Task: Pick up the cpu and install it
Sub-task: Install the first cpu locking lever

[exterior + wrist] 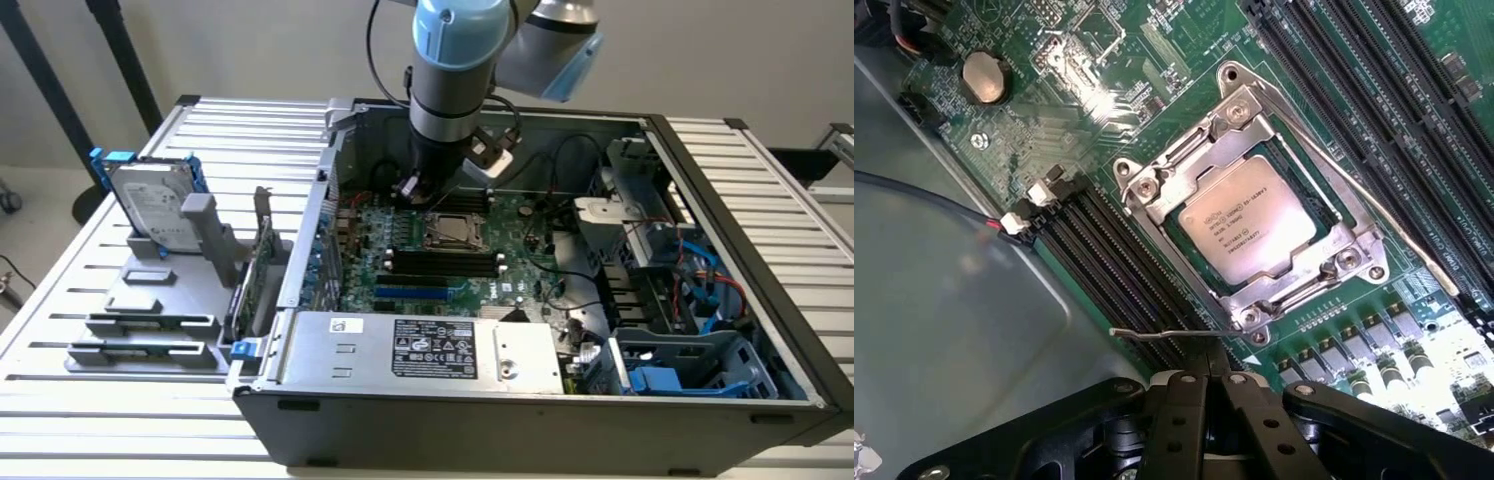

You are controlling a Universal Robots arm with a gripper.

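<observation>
- Gripper (1206,380) up close: fingers pressed tight together, nothing between them. It's an empty hand.
- Right off the fingertips a thin wire lever (1154,333) runs crosswise. Whether the tips touch it, I can't tell.
- To one side of the hand are black memory slots (1109,255), packed close to that lever.
- A little ahead of the hand is the socket's metal frame (1189,155), lying flat on the board (1184,40).
- Inside that frame is the cpu (1259,232), silver top up, square in the socket, and it looks level.
- My read on the step: picking and placing are done. The chip is seated and the hand is working at the latch, so this is the locking-down part of the install.
- Any move from here calls for fine aim on a very thin wire and a steady push with closed tips. A slip would land on the slots or the small parts beside the socket.
- Far from the hand, outside the case (534,425), a hard drive (150,205) stands in its holder, playing no part here.
</observation>
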